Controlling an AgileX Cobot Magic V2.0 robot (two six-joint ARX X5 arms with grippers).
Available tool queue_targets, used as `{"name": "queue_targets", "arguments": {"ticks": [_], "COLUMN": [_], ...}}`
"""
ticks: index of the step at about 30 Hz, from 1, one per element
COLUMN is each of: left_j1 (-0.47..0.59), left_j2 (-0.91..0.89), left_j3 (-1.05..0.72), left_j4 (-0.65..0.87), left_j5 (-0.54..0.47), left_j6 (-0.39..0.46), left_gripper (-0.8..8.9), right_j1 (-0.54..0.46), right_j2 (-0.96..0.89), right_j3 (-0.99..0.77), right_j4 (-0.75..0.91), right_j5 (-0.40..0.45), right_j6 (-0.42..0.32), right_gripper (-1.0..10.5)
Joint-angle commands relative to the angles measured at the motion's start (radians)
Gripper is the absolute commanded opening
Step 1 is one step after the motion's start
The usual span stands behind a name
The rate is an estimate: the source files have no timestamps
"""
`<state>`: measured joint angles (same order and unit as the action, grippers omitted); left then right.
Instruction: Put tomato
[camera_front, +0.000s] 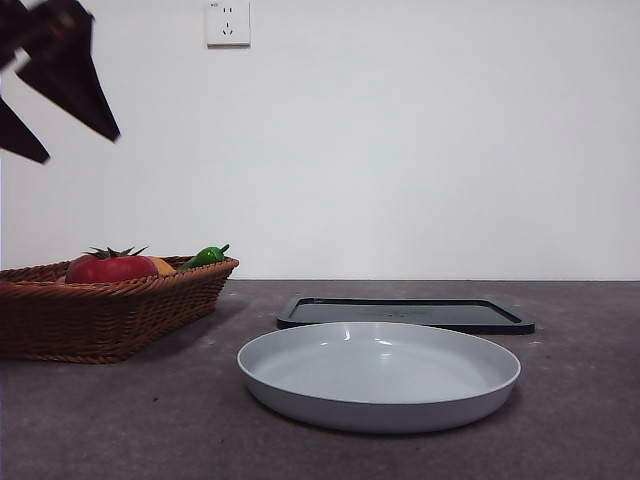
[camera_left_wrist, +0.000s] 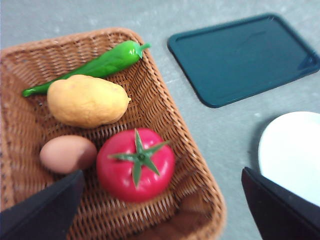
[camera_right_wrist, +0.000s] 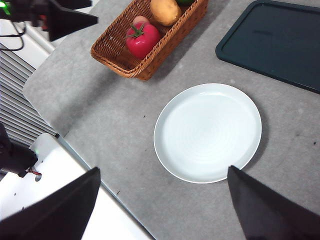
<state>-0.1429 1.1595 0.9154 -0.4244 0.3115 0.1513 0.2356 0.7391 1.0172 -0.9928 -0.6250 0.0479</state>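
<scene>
The glossy red tomato (camera_left_wrist: 136, 165) with a green stem lies in a wicker basket (camera_left_wrist: 165, 107) at the table's left, also seen as the tomato (camera_front: 110, 267) and the tomato (camera_right_wrist: 142, 39). My left gripper (camera_left_wrist: 162, 172) hangs open above the basket, well clear of the tomato, its jaws spread wide with nothing between them; it shows as the left gripper (camera_front: 80, 148) at the top left corner. My right gripper (camera_right_wrist: 164, 169) is open too, high over the near rim of a white plate (camera_right_wrist: 207, 131).
A brown egg (camera_left_wrist: 67, 153), a yellow potato (camera_left_wrist: 87, 101) and a green pepper (camera_left_wrist: 95, 65) share the basket. The plate (camera_front: 378, 375) sits mid-table with a dark flat tray (camera_front: 405, 313) behind it. The table's edge (camera_right_wrist: 80, 150) runs below the right gripper.
</scene>
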Motion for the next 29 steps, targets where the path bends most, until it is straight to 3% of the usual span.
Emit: {"name": "queue_targets", "arguments": {"ticks": [1, 10, 29], "left_j1": [-0.003, -0.003, -0.010], "left_j2": [0.056, 0.193, 0.365], "left_j3": [0.021, 0.021, 0.021], "left_j4": [0.040, 0.131, 0.243], "left_j5": [-0.001, -0.001, -0.009], "left_j6": [0.041, 0.103, 0.138], "left_gripper": [5.04, 5.04, 5.04], "right_j1": [0.005, 0.005, 0.005], "right_j2": [0.005, 0.005, 0.005], "right_j3": [0.020, 0.020, 0.020], "right_j4": [0.004, 0.003, -0.011], "right_j5": [0.000, 0.000, -0.003], "right_j6": [-0.014, -0.014, -0.010], "right_gripper": [4.1, 4.1, 4.1]}}
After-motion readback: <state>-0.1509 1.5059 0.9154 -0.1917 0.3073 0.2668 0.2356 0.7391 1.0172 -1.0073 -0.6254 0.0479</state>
